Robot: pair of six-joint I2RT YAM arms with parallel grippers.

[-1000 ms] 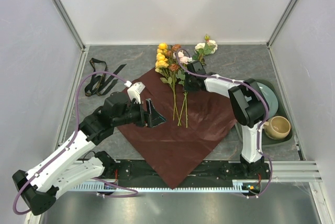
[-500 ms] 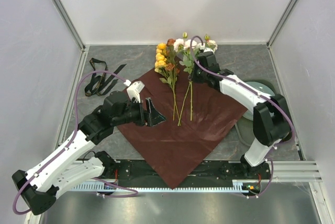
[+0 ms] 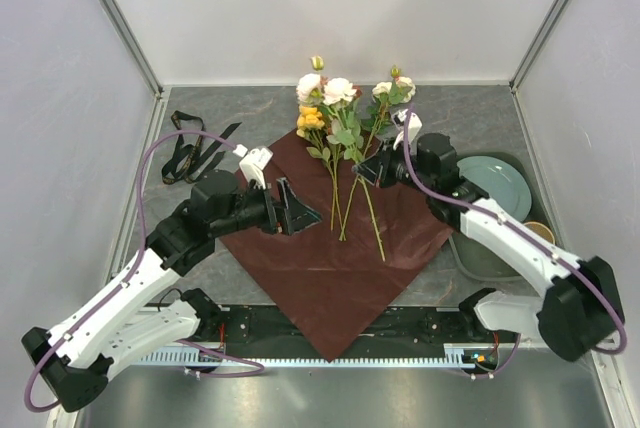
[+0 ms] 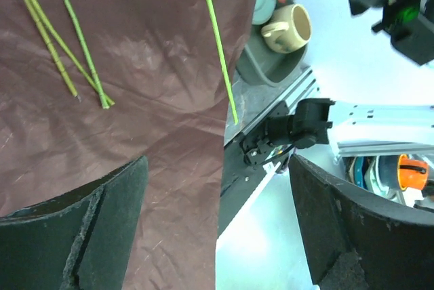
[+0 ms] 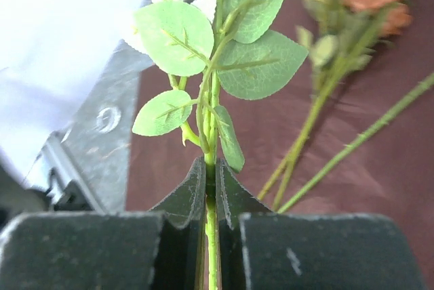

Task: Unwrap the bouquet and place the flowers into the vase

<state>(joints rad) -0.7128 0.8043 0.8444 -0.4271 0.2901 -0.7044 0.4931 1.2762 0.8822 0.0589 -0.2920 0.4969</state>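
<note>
The bouquet lies undone: its maroon paper [image 3: 320, 258] is spread flat and the black ribbon [image 3: 195, 153] lies at the far left. My right gripper [image 3: 368, 172] is shut on the green stem [image 5: 211, 168] of a cream-white rose spray [image 3: 326, 89], and the stem's tail [image 3: 378, 238] slants over the paper. Yellow and rust flowers [image 3: 310, 120] and another white spray [image 3: 392, 90] lie at the paper's far corner, with their stems [image 4: 74, 39] on the sheet. My left gripper [image 3: 290, 210] hangs open over the paper's left side, with nothing between its fingers [image 4: 88, 236]. No vase shows.
At the right, a teal plate [image 3: 498, 183] sits on a dark tray [image 3: 470, 260]. A beige mug [image 4: 293, 27] stands beside it, partly hidden by my right arm in the top view. Grey walls enclose the table on three sides.
My right gripper has carried the white rose spray up off the pile. The left gripper's jaws have spread a little wider, and the left arm has barely moved.
</note>
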